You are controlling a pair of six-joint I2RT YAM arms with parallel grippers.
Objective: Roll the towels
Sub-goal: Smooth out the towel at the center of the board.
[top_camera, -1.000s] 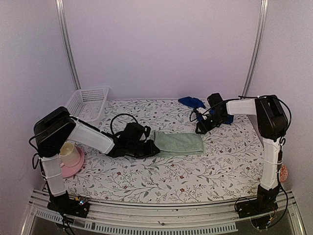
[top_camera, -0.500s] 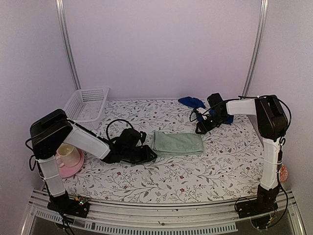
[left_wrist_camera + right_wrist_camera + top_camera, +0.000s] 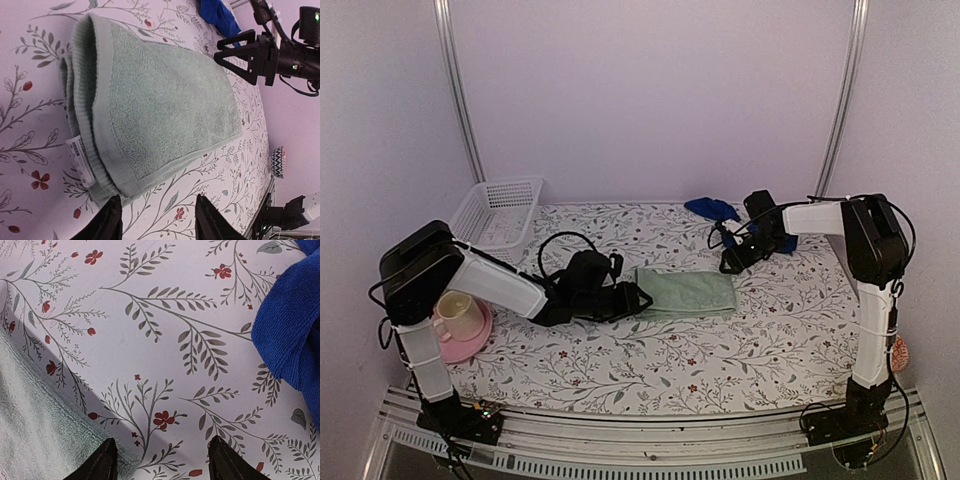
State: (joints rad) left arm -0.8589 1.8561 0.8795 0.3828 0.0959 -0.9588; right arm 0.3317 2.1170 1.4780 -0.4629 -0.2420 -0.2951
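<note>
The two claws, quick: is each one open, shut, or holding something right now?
Left gripper: open, empty, by the green towel.
Right gripper: open, empty, above the tablecloth.

Soft, even light here, with a cool lilac cast over the walls and the counter (image 3: 720, 350). From above, only faint, diffuse shadows pool under the left arm (image 3: 500, 285). Over to the left wrist view: the sage-green towel (image 3: 165, 110) is crisp, its terry texture readable and its folded edge shading itself. The fingertips (image 3: 111, 224) of the left jaws are dark silhouettes at the bottom edge. Right wrist view: a soft shadow band crosses the counter beside the sage-green towel. The royal-blue towel (image 3: 295, 335) looks saturated and sharp, while the right jaws' fingertips (image 3: 102, 462) are black and slightly soft.
</note>
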